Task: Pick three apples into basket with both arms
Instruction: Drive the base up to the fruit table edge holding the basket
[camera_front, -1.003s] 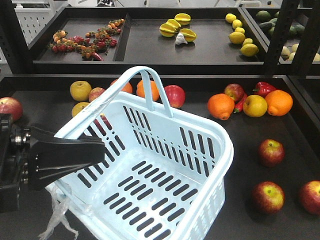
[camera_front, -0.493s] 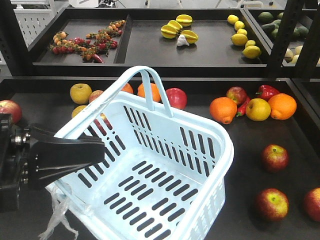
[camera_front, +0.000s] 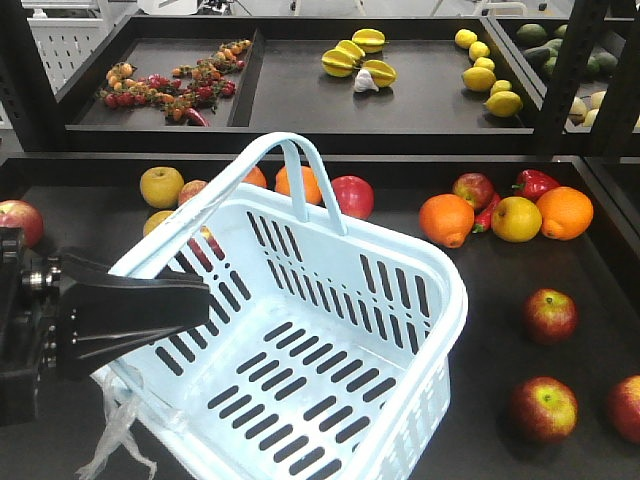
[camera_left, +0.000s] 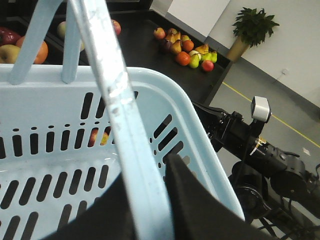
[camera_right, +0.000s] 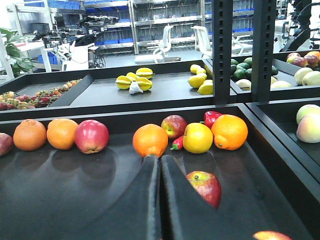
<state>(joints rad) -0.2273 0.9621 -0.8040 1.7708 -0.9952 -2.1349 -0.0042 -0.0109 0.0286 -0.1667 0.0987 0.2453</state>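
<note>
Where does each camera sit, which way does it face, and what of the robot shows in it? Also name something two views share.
Front view: high on the robot, looking down over the basket and fruit shelves; left gripper clamped on its rim.
Left wrist view: behind the left gripper, looking across the basket; a black arm beyond.
Right wrist view: behind the shut right gripper, facing those shelves low and level.
Shared: front and right wrist views both show the red pepper.
</note>
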